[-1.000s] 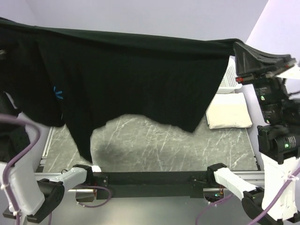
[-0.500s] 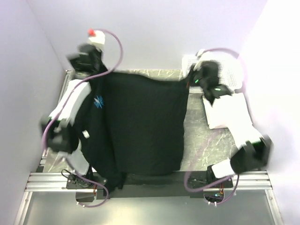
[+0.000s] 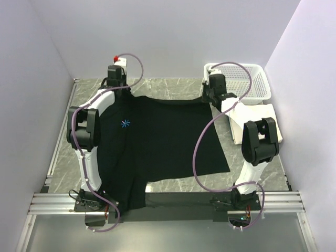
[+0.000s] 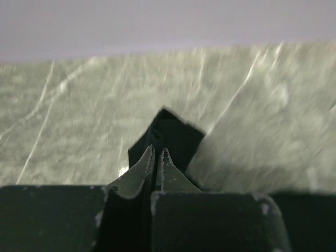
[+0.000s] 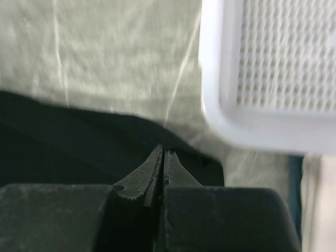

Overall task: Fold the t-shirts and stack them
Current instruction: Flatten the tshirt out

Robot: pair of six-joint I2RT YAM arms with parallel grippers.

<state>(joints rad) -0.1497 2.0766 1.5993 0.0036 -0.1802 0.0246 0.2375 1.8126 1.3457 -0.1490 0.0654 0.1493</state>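
The black t-shirt [image 3: 163,139] lies partly on the marble table, its far edge held up by both grippers, with a small blue mark near its left side. Its near edge hangs over the table's front rail. My left gripper [image 3: 116,90] is shut on the shirt's far left corner [image 4: 168,136]. My right gripper [image 3: 210,98] is shut on the shirt's far right corner [image 5: 199,165]. The cream-white t-shirt [image 3: 257,121] lies folded at the right edge of the table, partly under my right arm.
A white plastic mesh basket [image 3: 247,79] stands at the back right, close to my right gripper; it also shows in the right wrist view [image 5: 273,79]. Purple walls close in the left, back and right. Bare marble [image 3: 63,136] shows left of the shirt.
Both arms have reached to the far edge and lowered the black t-shirt partly onto the table, with its far edge still held above it.
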